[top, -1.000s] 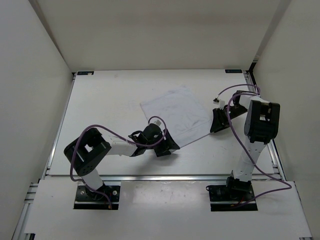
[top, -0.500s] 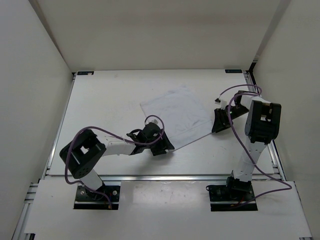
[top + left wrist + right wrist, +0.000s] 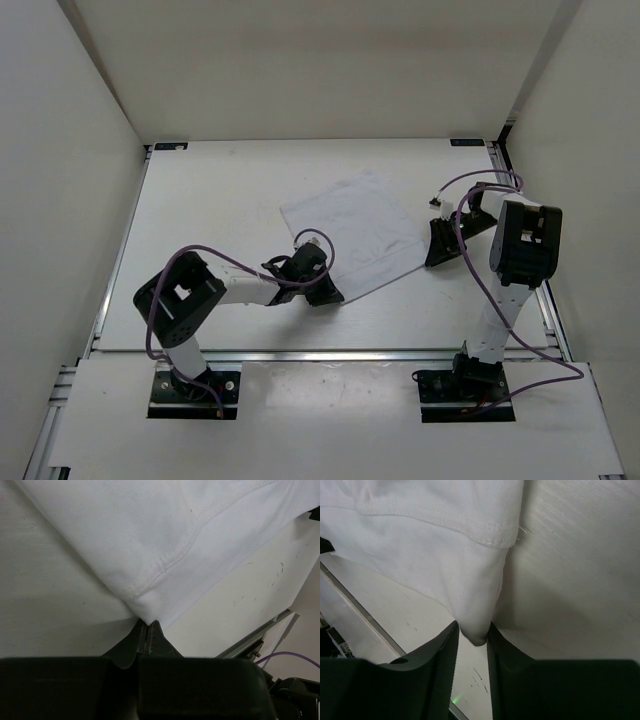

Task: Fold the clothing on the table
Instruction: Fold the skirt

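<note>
White clothing (image 3: 352, 228) is being pinched by its very corner in your left gripper (image 3: 147, 626); your right gripper (image 3: 472, 632) is straddling another corner, grip unclear. Lifting risks either slipping.

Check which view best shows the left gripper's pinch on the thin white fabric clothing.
Left wrist: the left gripper is shut on a hemmed corner of the clothing. Top external hides that corner under the gripper; right wrist shows only another corner.
</note>
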Available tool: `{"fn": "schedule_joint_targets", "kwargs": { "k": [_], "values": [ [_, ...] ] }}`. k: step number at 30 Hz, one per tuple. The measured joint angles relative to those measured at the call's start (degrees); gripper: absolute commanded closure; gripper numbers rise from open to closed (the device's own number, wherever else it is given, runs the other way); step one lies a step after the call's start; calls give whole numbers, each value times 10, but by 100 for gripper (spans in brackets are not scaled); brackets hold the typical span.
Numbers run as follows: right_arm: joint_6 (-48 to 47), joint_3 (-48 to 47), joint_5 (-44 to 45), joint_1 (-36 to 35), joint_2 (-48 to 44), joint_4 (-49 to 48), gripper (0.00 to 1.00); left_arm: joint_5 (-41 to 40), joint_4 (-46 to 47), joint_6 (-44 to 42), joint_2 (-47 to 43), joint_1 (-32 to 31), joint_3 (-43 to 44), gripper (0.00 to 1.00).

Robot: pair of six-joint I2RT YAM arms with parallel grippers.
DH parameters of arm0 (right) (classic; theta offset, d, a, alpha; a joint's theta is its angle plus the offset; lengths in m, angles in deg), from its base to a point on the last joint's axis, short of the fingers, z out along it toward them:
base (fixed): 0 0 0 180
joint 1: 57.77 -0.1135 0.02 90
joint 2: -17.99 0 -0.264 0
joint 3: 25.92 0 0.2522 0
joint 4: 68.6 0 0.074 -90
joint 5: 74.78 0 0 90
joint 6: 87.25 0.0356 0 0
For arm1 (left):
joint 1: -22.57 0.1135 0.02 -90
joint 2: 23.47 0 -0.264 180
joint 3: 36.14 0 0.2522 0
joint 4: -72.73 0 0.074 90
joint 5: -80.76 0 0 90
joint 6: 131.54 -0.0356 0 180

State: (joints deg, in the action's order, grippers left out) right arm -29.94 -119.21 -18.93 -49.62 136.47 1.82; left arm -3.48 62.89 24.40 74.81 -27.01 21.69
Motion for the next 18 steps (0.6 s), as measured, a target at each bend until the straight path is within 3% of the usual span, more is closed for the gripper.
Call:
{"fn": "schedule_joint_targets", "kwargs": {
  "k": [4, 9, 13, 15, 18],
  "values": [
    [0, 2, 4, -1, 0, -2, 90, 0, -4, 0, -2, 0, 0, 100],
    [3, 2, 9, 0, 0, 3, 88, -5, -24, 1, -36, 3, -17, 100],
    [2, 4, 7, 0, -9, 15, 100, -7, -34, 4, -96, 14, -49, 100],
    [2, 8, 1, -1, -18, 21, 96, -8, -34, 7, -126, 22, -67, 100],
    [4, 12, -10, -1, -26, 30, 72, -8, -34, 11, -153, 33, -87, 100]
  ]
}}
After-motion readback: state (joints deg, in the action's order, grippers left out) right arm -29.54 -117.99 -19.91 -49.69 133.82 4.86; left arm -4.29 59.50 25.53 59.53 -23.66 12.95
